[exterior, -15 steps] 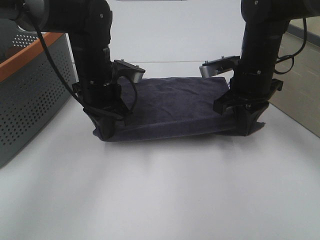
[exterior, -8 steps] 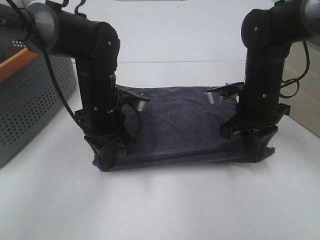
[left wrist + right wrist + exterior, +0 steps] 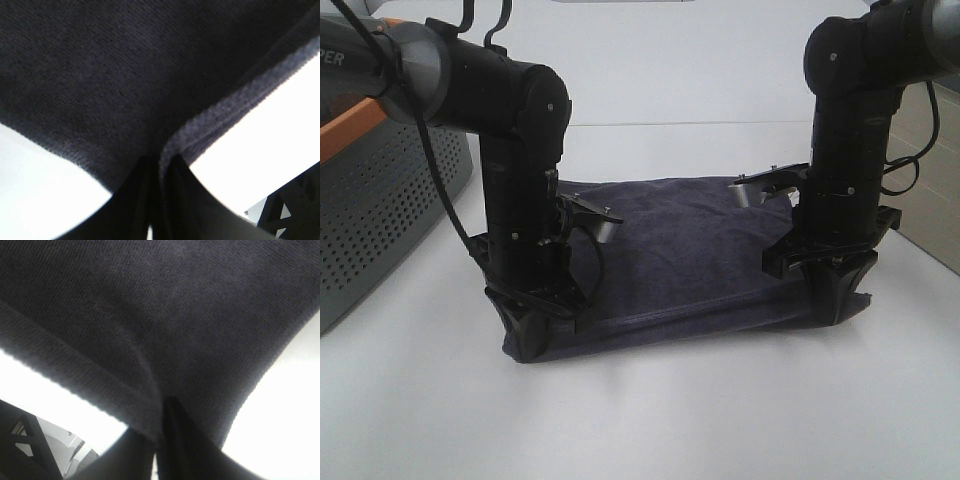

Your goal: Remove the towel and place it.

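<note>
The dark navy towel (image 3: 675,250) is spread between my two grippers over the white table, its back part lying flat. My left gripper (image 3: 532,335) is shut on the towel's near left corner. My right gripper (image 3: 835,300) is shut on its near right corner. In the left wrist view the towel (image 3: 125,75) fills much of the frame, its stitched hem pinched between the fingers (image 3: 135,200). The right wrist view shows the towel (image 3: 175,315) gripped the same way at the fingers (image 3: 175,440). No white tag shows.
A grey perforated basket (image 3: 375,200) with an orange rim stands at the left edge, close to my left arm. The white table (image 3: 650,420) extends in front of the towel. A beige bin stands near my right arm.
Both grippers have moved toward the table's front and lower, dragging the towel's near edge with them. The towel lies flatter and more spread out.
</note>
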Controlling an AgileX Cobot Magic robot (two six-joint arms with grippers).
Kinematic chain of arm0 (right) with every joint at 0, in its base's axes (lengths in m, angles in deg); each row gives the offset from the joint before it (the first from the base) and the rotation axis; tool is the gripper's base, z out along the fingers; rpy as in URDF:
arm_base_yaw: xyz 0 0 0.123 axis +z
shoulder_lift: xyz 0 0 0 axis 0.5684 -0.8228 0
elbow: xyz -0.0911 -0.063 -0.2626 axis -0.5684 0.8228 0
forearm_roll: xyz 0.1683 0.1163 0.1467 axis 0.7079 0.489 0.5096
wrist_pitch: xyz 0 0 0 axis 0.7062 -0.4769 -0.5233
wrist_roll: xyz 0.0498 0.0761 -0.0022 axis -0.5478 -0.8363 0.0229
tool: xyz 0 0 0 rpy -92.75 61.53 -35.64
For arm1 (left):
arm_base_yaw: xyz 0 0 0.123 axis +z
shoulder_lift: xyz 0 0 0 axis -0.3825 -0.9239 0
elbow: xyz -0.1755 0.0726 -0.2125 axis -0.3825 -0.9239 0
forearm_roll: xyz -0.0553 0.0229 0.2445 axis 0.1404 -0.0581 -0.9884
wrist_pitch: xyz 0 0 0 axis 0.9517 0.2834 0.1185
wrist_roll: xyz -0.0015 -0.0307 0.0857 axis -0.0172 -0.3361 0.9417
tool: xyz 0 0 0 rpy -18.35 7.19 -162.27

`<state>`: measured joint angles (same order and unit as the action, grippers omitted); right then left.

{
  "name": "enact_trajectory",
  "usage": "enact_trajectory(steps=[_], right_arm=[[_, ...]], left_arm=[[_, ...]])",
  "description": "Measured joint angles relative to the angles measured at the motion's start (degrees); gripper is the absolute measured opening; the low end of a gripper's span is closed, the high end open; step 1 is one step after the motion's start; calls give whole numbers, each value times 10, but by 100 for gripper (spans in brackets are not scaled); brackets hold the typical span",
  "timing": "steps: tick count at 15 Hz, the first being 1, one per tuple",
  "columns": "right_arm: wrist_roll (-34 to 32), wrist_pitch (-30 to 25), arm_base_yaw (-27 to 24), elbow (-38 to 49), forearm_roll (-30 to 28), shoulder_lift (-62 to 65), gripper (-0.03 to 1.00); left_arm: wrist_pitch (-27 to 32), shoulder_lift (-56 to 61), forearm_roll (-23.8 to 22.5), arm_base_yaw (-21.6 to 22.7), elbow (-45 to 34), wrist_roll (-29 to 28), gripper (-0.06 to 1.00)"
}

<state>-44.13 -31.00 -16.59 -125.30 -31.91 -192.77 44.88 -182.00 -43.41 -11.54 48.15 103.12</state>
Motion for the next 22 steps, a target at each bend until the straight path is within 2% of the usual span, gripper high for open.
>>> enact_trajectory(steps=[1, 2, 3, 4, 5, 9, 14, 16, 17, 19, 21, 22], right_arm=[[-7, 0, 0, 0, 0, 2, 9], [-41, -1, 0, 0, 10, 5, 38], [-58, -1, 0, 0, 16, 5, 53], [-68, -1, 0, 0, 21, 9, 61], [-78, -1, 0, 0, 28, 17, 65], [-88, -2, 0, 1, 34, 105, 68], [-111, -2, 0, -25, 40, 256, 68], [-137, -3, 0, -44, 36, 294, 68], [-159, -3, 0, -56, 26, 319, 68], [-204, -3, -1, -76, -18, 368, 68], [-227, -5, -33, -81, -48, 407, 68], [-223, -5, -99, -81, -56, 425, 68]], left_arm=[[3, 0, -2, 0, -1, -6, 20], [4, 0, -4, 0, -1, -27, 53], [5, 0, -3, 0, -1, -32, 67], [5, 0, -1, 0, -1, -36, 76], [5, 0, 1, 0, -1, -41, 80], [5, 57, 5, 0, -1, -58, 82], [5, 194, 6, 1, -1, -143, 82], [5, 235, 2, 1, -1, -151, 82], [6, 265, -4, 1, 1, -161, 82], [7, 311, -53, 4, 16, -189, 82], [7, 350, -99, 46, 25, -210, 82], [7, 377, -111, 137, 25, -210, 82]])
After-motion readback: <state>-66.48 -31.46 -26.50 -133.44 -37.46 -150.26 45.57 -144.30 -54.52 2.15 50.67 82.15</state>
